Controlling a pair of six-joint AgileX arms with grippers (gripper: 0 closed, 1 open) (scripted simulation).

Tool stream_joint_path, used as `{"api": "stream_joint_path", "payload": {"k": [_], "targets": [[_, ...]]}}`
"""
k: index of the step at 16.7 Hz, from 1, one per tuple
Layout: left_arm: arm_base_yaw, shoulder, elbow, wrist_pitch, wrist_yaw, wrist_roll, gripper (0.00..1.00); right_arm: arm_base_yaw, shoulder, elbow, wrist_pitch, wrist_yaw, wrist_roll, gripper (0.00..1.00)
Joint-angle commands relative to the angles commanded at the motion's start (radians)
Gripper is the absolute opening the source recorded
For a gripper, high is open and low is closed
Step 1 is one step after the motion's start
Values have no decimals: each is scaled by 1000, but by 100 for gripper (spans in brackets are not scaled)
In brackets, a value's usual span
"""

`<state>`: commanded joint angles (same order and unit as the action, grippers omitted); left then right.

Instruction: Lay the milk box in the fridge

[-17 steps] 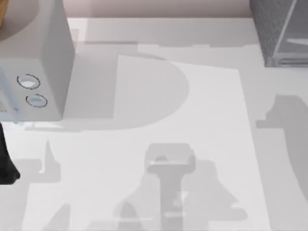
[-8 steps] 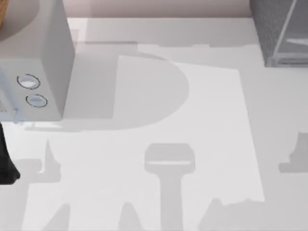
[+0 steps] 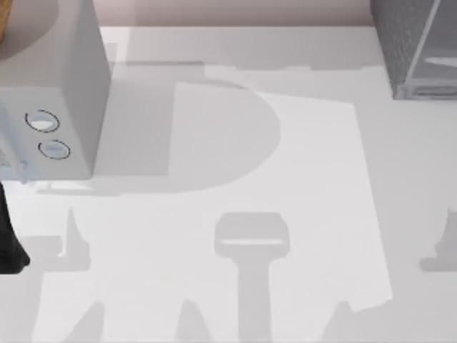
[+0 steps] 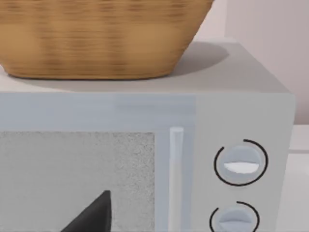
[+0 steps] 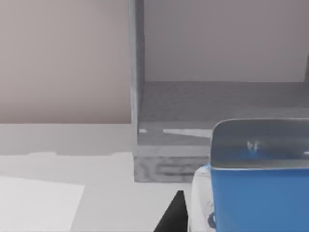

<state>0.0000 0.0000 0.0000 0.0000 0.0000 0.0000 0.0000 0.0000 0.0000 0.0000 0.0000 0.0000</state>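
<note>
1. White table (image 3: 307, 164) under a pale pinkish wall (image 3: 235, 11); grey shadows cross the lower half of the top view.
2. Light-grey appliance (image 3: 61, 93) with two dials, upper left; wicker basket (image 4: 96, 38) on top.
3. Fridge (image 3: 418, 46) upper right, speckled wall.
4. Milk box (image 5: 256, 188) close in front of the right wrist camera, fridge (image 5: 193, 130) behind it.
5. Jaw state, both arms: cannot tell.

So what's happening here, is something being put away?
Seemingly yes. The right wrist view shows the milk box close up, next to a dark end effector finger, facing the open fridge, which stands at the table's far right. The carton is not inside yet. The left arm waits by the appliance with two dials, a basket on top.
</note>
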Motion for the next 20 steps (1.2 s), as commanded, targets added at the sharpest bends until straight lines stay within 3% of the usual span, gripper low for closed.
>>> {"api": "stream_joint_path", "payload": {"k": [9,20], "targets": [[0,0,0,0,0,0,100,-49,159,99,117,7,-5,0],[0,0,0,0,0,0,100,-151,1189,537,660,-141,9,0]]}}
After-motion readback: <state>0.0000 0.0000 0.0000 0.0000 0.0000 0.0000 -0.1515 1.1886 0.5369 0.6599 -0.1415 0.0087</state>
